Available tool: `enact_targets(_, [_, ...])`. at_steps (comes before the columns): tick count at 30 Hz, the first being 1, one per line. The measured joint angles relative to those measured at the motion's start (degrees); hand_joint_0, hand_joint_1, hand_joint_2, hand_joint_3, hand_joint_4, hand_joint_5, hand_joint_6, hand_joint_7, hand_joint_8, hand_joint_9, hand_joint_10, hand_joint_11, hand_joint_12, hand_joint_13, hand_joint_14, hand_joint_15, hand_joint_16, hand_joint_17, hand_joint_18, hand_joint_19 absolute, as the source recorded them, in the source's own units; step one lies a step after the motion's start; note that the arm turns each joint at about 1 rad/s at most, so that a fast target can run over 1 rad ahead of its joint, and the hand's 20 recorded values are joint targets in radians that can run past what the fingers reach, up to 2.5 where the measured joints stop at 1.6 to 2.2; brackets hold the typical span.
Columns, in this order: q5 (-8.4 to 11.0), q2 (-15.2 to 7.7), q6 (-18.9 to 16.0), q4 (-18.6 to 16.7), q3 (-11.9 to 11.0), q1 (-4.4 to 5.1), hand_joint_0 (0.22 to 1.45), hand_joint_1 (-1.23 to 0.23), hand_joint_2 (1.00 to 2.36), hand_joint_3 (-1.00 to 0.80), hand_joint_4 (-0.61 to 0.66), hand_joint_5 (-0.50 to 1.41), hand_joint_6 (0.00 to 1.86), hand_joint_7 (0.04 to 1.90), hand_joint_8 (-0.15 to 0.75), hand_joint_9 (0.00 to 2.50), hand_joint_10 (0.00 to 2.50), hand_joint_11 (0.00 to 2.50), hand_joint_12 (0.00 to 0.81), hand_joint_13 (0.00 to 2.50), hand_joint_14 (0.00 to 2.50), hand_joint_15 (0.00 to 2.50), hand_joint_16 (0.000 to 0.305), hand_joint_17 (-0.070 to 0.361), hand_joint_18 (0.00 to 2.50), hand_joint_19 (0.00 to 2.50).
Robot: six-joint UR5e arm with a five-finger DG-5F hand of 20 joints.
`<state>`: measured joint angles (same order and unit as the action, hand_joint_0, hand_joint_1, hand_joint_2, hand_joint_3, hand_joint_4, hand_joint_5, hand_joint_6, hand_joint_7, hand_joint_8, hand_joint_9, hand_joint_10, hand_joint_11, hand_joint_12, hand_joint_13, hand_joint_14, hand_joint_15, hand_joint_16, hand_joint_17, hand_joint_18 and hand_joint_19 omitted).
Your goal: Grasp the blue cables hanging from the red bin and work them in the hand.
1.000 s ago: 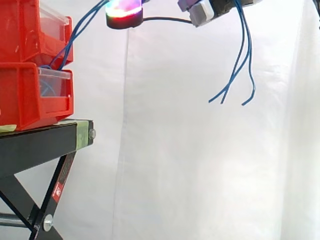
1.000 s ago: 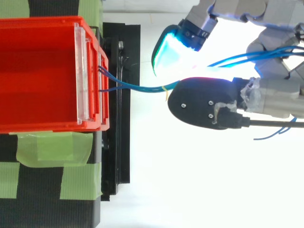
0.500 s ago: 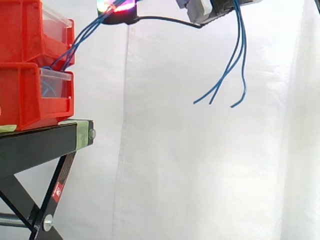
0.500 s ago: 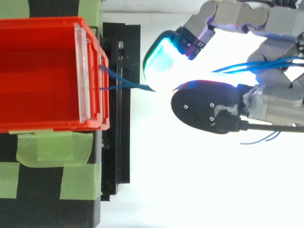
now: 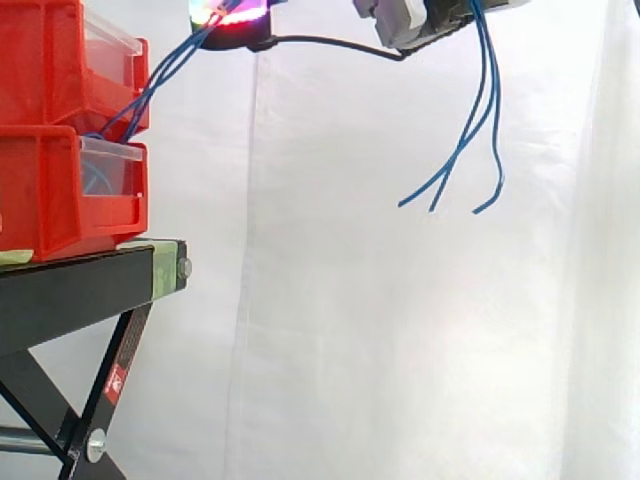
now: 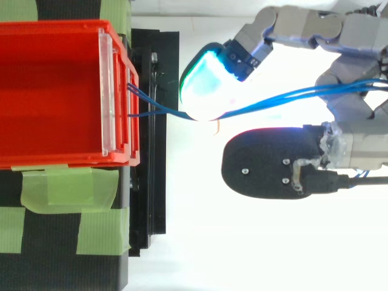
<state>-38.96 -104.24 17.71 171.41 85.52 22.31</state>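
Blue cables (image 6: 273,100) leave the front of the red bin (image 6: 54,159) and run right across the gap into my hand (image 6: 357,121). They pass under a cyan-green glowing fingertip pad (image 6: 206,85); a black-backed pad (image 6: 273,163) sits apart, just below them. Further right the curled grey fingers close round the strands. From the side, the cables (image 5: 160,70) climb from the lower red bin (image 5: 40,190) to the hand (image 5: 410,20) at the top edge. Their free ends (image 5: 486,80) hang down from it in mid-air.
A second red bin (image 5: 40,60) is stacked on the lower one, both on the black stand (image 5: 80,280). Green tape (image 6: 66,188) covers the stand's top. A white curtain hangs behind, with open space right of the stand.
The black-backed pad has drawn away from the cyan-green pad, opening a gap around the cables. The hanging ends have swung slightly to the right.
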Motion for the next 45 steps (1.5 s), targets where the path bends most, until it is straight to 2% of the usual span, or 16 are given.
enact_targets(13, [-1.68,0.0,7.8,4.9,0.0,-0.33,0.99,-0.59,1.02,-0.57,0.44,0.28,0.02,1.0,0.455,1.81,2.5,2.5,0.533,1.89,2.5,1.4,0.203,0.153,2.5,0.76])
enact_targets(22, [-2.15,0.0,9.8,6.4,0.0,-0.81,0.99,-0.6,1.02,-0.65,0.43,0.29,0.02,1.0,0.455,1.81,2.5,2.5,0.533,1.89,2.5,1.4,0.203,0.153,2.5,0.76])
enact_targets(28, [-2.17,0.0,10.2,6.5,0.0,-0.98,0.98,-0.6,1.02,-0.65,0.43,0.29,0.02,1.01,0.455,1.81,2.5,2.5,0.533,1.89,2.5,1.4,0.203,0.153,2.5,0.76])
enact_targets(35, [-2.17,0.0,12.3,7.2,0.0,-1.3,0.98,-0.6,1.02,-0.66,0.43,0.29,0.02,1.01,0.455,1.81,2.5,2.5,0.533,1.89,2.5,1.4,0.203,0.153,2.5,0.76])
enact_targets(45, [-2.17,0.1,12.7,7.1,0.0,-1.39,0.97,-0.6,1.01,-0.73,0.43,0.3,0.02,1.01,0.455,1.81,2.5,2.5,0.533,1.89,2.5,1.4,0.203,0.153,2.5,0.76])
